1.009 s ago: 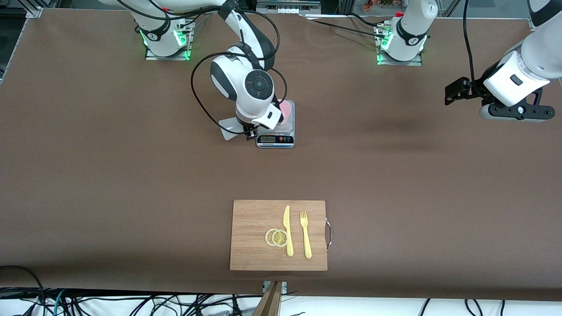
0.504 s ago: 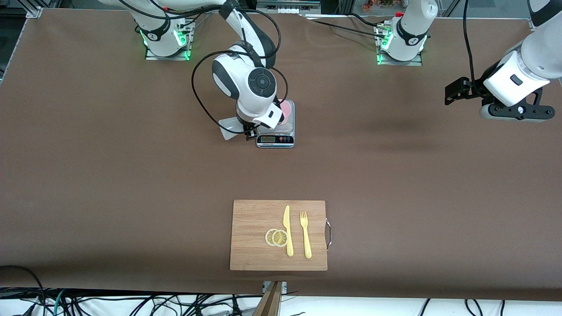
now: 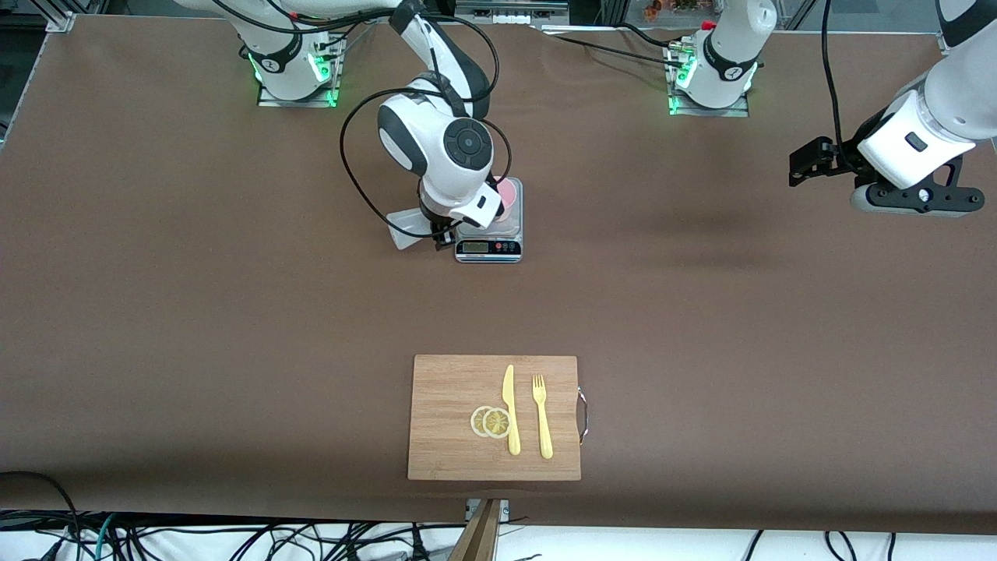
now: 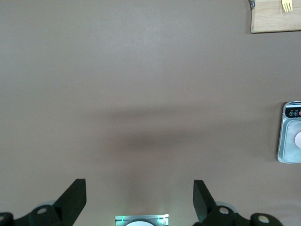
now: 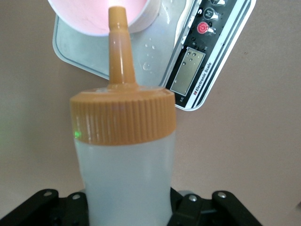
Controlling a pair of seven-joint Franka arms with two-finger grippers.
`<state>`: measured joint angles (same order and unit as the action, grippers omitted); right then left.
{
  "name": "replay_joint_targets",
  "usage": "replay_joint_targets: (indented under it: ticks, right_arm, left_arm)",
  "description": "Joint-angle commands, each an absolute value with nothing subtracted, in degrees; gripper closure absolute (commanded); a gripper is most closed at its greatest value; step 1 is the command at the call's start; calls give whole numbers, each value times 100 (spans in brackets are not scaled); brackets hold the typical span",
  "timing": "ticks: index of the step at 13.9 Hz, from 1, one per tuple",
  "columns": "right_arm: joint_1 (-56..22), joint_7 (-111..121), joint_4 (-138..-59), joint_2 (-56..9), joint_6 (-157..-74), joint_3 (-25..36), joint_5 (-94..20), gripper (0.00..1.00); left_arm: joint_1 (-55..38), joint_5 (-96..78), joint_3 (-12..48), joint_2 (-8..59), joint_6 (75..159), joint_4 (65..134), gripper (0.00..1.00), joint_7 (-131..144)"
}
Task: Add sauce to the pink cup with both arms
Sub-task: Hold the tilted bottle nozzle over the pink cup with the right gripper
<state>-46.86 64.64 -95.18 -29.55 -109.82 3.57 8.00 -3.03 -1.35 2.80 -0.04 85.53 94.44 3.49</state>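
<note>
The sauce [image 5: 124,179] is a whitish squeeze bottle with an orange cap [image 5: 123,117], and my right gripper [image 5: 127,209] is shut on its body. The bottle is tipped over, with its nozzle tip over the rim of the pink cup [image 5: 94,14]. The cup [image 3: 507,196] stands on a grey scale [image 3: 489,248], half hidden by my right wrist. From the front, the sauce [image 3: 406,226] sticks out beside my right gripper [image 3: 442,234]. My left gripper [image 3: 806,162] waits, open and empty, above the table at the left arm's end, its fingers [image 4: 75,197] wide apart.
The scale [image 5: 188,80] has water drops on its plate. A wooden cutting board [image 3: 448,452] near the front edge carries a yellow knife [image 3: 510,409], a yellow fork [image 3: 542,417] and two lemon slices [image 3: 491,421]. Black cables loop round the right arm.
The right arm's wrist has shifted slightly toward the left arm's end, while the bottle stays tipped at the cup. The left arm has not moved.
</note>
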Motion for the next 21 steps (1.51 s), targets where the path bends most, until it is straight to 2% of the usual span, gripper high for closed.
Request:
replay_joint_targets:
  ticks: [1, 21]
  right_arm:
    - [-4790, 6328, -9457, -2900, -10837, 413, 923, 100]
    - [-4878, 6328, -9237, -2962, -10547, 404, 1090, 100]
  left_arm:
    - [-281, -158, 299, -9, 8437, 9334, 0, 281]
    - [-281, -158, 299, -9, 8437, 9334, 0, 290]
